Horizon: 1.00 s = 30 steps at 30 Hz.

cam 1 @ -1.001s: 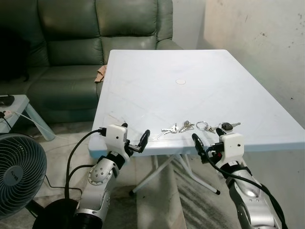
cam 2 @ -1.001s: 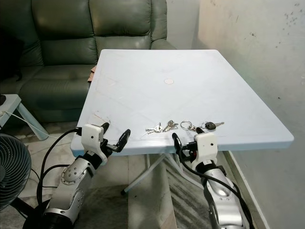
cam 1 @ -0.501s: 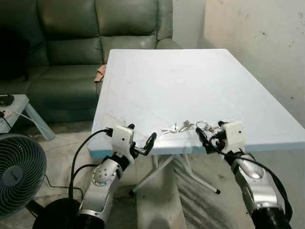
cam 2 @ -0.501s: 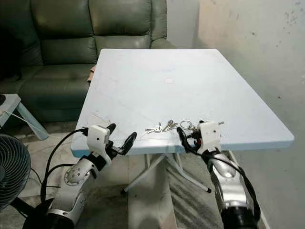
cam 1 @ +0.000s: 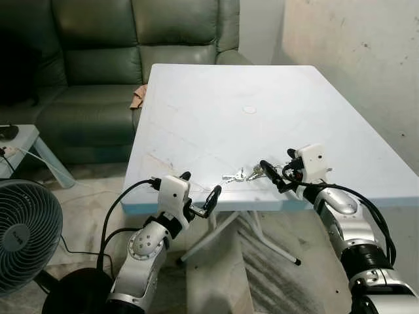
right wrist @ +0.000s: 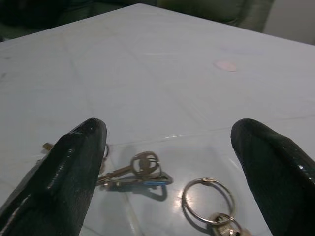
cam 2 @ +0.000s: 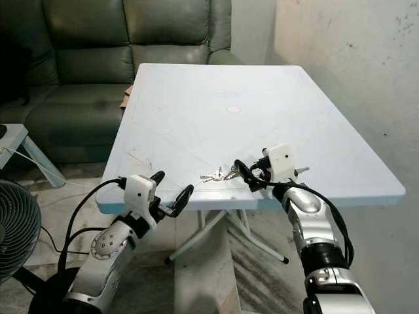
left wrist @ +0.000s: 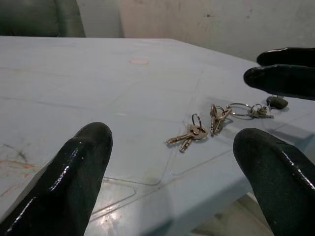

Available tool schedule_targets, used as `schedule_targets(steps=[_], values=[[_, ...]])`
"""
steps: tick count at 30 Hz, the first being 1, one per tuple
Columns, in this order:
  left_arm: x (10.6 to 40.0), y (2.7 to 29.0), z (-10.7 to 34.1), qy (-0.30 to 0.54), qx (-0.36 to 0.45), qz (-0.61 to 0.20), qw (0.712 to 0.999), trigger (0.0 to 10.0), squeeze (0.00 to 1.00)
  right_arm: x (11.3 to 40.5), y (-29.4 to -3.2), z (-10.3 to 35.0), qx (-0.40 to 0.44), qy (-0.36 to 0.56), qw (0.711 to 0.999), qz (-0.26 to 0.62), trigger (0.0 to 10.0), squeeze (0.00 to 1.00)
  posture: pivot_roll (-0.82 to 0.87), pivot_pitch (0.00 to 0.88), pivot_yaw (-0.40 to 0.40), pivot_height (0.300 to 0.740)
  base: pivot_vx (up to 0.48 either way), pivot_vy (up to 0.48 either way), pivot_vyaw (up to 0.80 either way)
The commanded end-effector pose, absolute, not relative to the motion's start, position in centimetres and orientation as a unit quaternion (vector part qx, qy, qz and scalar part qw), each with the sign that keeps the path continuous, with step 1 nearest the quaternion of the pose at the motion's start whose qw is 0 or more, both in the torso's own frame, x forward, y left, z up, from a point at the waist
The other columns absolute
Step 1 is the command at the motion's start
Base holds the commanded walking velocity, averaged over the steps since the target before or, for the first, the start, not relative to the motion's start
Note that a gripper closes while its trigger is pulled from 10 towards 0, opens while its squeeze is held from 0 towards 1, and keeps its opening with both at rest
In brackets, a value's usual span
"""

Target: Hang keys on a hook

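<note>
Keys loose on the pale tabletop, lower centre of frame, near the front edge. Right claw wide open, empty, poised just over them, likely for pickup. Left claw open, empty, at the edge.

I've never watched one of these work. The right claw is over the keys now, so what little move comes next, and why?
Probably lower the right gripper and close it on the keys. Its fingers are open above the table, the bunch lies flat between them, not yet touched. The left gripper waits open at the near edge.
</note>
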<state>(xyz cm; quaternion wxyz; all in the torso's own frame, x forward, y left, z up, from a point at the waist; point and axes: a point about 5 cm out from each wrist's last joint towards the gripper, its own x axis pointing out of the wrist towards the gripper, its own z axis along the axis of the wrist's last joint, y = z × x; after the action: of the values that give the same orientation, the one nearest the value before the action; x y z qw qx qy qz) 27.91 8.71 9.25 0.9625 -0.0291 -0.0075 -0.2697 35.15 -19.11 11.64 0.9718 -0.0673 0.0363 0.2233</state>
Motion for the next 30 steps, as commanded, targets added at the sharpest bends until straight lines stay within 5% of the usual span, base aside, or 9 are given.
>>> schedule_targets(steps=[1, 19, 22, 23, 27, 30], values=[[27.8, 8.7, 9.4, -0.007, -0.023, -0.271, 0.962, 10.0, 0.00, 35.3, -19.2, 11.9, -0.072, 0.036, 0.969, 0.232, 10.0, 0.00, -0.01, 0.002, -0.027, 0.740, 0.000, 0.000, 0.00], [25.7, 9.0, 8.9, 0.016, -0.029, -0.260, 0.965, 10.0, 0.00, 36.1, -21.4, 12.5, -0.100, 0.059, 0.966, 0.232, 10.0, 0.00, 0.01, 0.081, -0.042, 0.740, 0.000, 0.000, 0.00], [25.4, 9.0, 8.8, 0.019, -0.031, -0.260, 0.965, 10.0, 0.00, 36.0, -21.9, 12.4, -0.105, 0.068, 0.964, 0.234, 9.2, 0.00, 0.01, 0.098, -0.047, 0.740, 0.000, 0.000, 0.00], [24.9, 8.9, 8.7, 0.023, -0.032, -0.259, 0.965, 10.0, 0.00, 35.9, -22.3, 12.3, -0.112, 0.077, 0.962, 0.239, 8.0, 0.00, 0.01, 0.112, -0.048, 0.740, 0.000, 0.000, 0.00], [24.1, 9.0, 8.4, 0.034, -0.033, -0.258, 0.965, 10.0, 0.00, 35.7, -23.1, 12.2, -0.130, 0.098, 0.954, 0.252, 9.2, 0.00, 0.02, 0.135, -0.049, 0.740, 0.000, 0.000, 0.00], [23.7, 9.0, 8.4, 0.038, -0.033, -0.257, 0.965, 10.0, 0.00, 35.5, -23.3, 12.0, -0.132, 0.104, 0.950, 0.262, 9.0, 0.00, 0.02, 0.149, -0.050, 0.740, 0.000, 0.000, 0.00]])
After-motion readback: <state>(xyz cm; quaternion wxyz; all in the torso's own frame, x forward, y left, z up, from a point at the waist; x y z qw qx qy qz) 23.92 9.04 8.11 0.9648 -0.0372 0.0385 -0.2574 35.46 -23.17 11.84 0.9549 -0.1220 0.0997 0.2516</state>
